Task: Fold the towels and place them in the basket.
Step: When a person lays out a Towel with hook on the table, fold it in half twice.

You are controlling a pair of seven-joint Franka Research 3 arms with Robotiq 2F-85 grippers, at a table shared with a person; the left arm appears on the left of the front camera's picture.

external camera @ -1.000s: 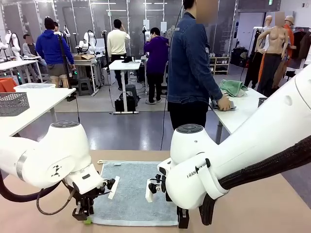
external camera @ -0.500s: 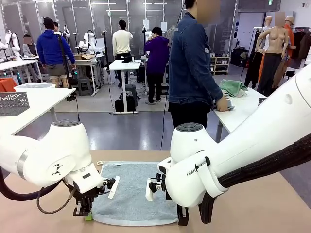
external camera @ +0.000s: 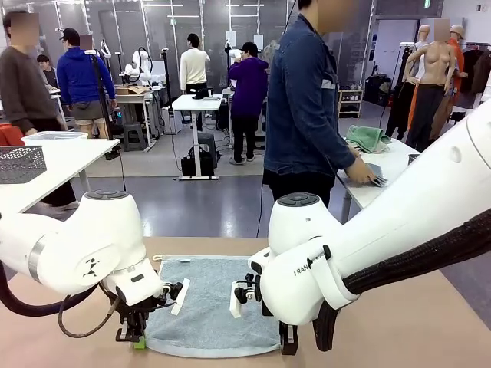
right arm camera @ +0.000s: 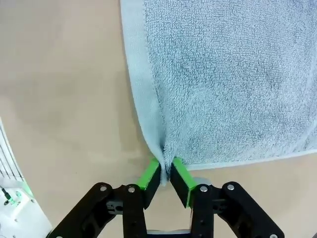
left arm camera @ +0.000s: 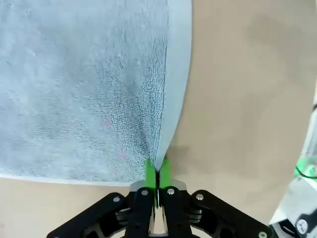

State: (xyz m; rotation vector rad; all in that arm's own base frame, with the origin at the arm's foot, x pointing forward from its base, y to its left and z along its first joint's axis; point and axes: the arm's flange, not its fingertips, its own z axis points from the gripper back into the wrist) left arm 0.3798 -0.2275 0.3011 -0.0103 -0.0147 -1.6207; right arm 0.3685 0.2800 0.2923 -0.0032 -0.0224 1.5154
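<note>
Towel [external camera: 211, 303] is laid flat on the table [external camera: 414, 322]. One near corner is clamped tight in the left gripper [left arm camera: 157, 171], the other is pinched in the right gripper [right arm camera: 166, 173]. Both corners are probably best lifted together and carried evenly to the far edge, so no skew gets folded in. The basket [external camera: 21, 162] is parked well off on a side table [external camera: 69, 157], so a long carry is likely needed.

The glossy white, rounded left robot arm [external camera: 77, 245] and the matching right robot arm [external camera: 383, 222] are each wearing a dark grey round joint cap [external camera: 299, 202]. A black ribbed hose [external camera: 418, 261] is running along the right one, beside black lettering. The black two-finger left gripper [left arm camera: 157, 171] and right gripper [right arm camera: 166, 173] are showing bright green pads and small silver screws.
</note>
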